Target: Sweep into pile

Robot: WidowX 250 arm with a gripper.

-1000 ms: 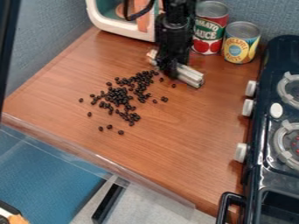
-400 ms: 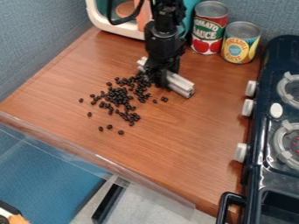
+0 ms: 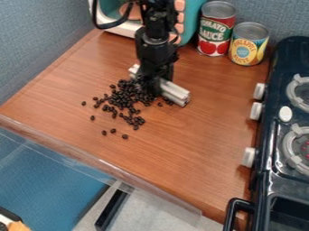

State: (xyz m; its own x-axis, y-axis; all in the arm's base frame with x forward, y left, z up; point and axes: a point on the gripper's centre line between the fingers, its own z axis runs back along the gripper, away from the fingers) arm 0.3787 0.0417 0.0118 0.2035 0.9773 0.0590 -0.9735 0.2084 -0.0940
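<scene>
- In the camera view, the black gripper (image 3: 154, 85) hangs over the wooden counter (image 3: 187, 140), clenched on a pale ridged bar (image 3: 175, 94) that sticks out on both sides.
- The black beans (image 3: 124, 97) lie on the counter in a loose cluster, mostly below and left of the gripper; some are right beside the bar, and a few lie apart toward the counter's front edge.
- A red-labelled can (image 3: 217, 29) and a yellow-labelled can (image 3: 248, 43) stand upright near the wall.
- A toy stove (image 3: 274, 149) with white knobs is at the right.
</scene>
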